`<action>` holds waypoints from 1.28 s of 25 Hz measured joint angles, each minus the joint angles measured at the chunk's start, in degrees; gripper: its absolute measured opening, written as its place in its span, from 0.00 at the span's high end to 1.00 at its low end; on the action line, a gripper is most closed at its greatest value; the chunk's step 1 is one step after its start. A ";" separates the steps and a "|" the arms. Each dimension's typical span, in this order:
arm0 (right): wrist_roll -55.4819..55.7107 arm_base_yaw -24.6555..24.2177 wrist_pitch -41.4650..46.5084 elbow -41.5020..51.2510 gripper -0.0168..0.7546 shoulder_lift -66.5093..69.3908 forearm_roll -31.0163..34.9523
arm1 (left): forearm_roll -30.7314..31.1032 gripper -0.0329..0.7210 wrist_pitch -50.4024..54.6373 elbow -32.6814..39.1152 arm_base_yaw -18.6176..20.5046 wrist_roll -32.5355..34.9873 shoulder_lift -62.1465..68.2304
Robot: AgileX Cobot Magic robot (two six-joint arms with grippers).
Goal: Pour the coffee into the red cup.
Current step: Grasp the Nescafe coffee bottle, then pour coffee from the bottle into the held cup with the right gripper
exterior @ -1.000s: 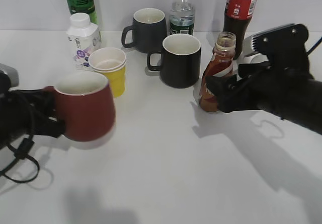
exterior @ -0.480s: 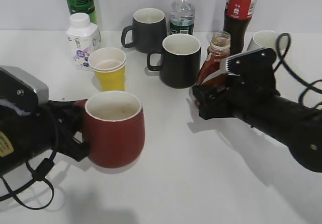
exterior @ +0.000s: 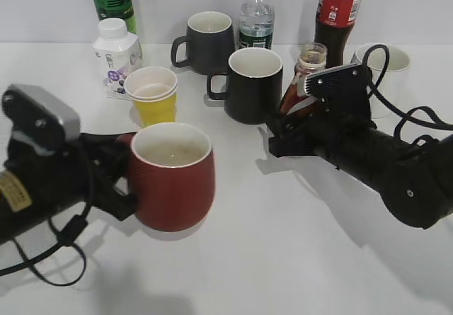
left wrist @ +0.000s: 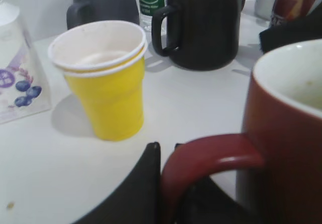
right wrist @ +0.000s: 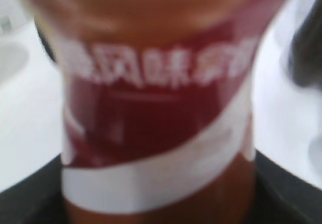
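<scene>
The red cup (exterior: 172,177) is a wide maroon mug with a pale inside, left of centre in the exterior view. My left gripper (exterior: 119,187) is shut on its handle (left wrist: 209,156); the cup's wall fills the right of the left wrist view (left wrist: 287,148). The coffee bottle (exterior: 303,81), brown with a red-and-white label and an uncapped neck, is still on the table to the upper right of the cup, with my right gripper closing on it. Its label fills the right wrist view (right wrist: 156,108); the fingers are hidden there.
A yellow paper cup (exterior: 152,95) and a black mug (exterior: 253,85) stand just behind the red cup. Farther back are a dark grey mug (exterior: 209,41), a white milk bottle (exterior: 115,53), a green bottle (exterior: 112,0), a water bottle (exterior: 255,18), a cola bottle (exterior: 337,18) and a white cup (exterior: 382,64).
My left arm has carried the red cup rightward toward the middle of the table. My right arm has moved down and slightly left and is closing its gripper on the coffee bottle.
</scene>
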 joint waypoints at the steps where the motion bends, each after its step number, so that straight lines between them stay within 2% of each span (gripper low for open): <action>1: 0.00 0.00 -0.34 0.00 0.33 0.11 0.44 | 0.60 0.89 -0.23 -0.55 0.00 -0.10 0.54; 9: -2.99 0.00 -2.67 0.00 0.33 -1.70 0.72 | 1.53 0.89 0.22 -4.51 0.00 -0.66 4.98; 14: -14.92 0.00 -2.73 0.00 0.33 -5.40 -3.30 | 3.04 0.89 0.05 -6.28 0.00 -0.66 5.51; 18: -25.01 0.00 -2.79 -0.06 0.33 -6.95 -7.91 | 6.66 0.89 -0.25 -8.00 0.00 -0.66 5.51; 22: -31.42 0.10 -2.68 -1.34 0.33 -7.00 -9.65 | 10.26 0.89 -0.72 -9.84 0.00 -0.66 5.51; 32: -46.89 0.10 -2.59 -4.65 0.33 -7.00 -15.09 | 11.99 0.89 -1.15 -10.18 0.00 0.37 5.51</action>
